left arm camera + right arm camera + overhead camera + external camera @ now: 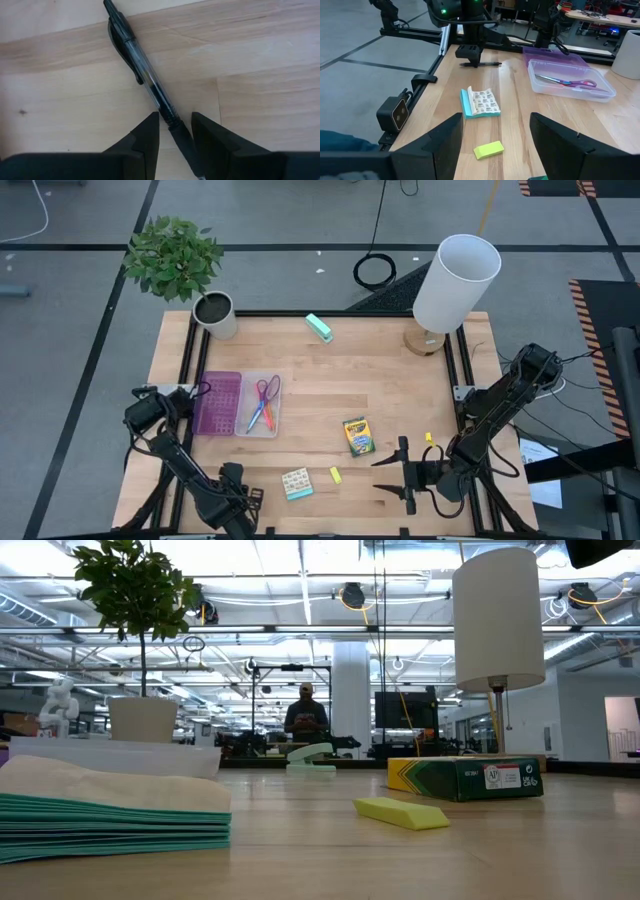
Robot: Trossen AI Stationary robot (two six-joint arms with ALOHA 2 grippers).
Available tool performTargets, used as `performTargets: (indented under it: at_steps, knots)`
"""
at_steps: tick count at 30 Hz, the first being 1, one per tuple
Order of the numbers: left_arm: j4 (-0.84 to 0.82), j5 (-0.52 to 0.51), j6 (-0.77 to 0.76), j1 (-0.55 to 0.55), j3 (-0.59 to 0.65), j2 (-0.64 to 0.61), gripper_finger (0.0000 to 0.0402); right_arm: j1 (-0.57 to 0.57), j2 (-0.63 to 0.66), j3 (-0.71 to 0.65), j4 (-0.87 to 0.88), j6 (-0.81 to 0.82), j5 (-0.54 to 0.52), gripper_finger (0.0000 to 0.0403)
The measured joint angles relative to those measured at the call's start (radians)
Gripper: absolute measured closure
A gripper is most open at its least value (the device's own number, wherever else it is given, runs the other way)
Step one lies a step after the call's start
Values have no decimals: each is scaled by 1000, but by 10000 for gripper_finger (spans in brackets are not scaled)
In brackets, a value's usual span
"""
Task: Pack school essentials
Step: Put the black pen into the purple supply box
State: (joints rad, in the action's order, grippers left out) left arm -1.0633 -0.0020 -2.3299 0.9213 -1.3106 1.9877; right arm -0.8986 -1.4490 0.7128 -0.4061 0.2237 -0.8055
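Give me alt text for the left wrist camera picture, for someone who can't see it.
The left gripper points straight down at a black pen lying diagonally on the light wooden table, its two dark fingers open on either side of the pen's grip end without clamping it. Nothing else is visible in this close view.

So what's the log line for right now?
left gripper: open, astride black pen | right gripper: open, waiting | scissors: in clear case
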Motion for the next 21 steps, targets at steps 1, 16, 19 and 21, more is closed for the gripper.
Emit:
performTargets:
  at_steps: [1,16,19,21]
  knots:
    - [-4,0,2,0,0,0,284,0,0,0,0,0,0,179]
    - [-12,-10,56,4,0,1,288,0,0,0,0,1,0,179]
    - [-10,-26,75,5,0,2,309,0,0,0,0,0,0,179]
    - [-8,-47,85,6,0,3,330,0,0,0,0,0,0,179]
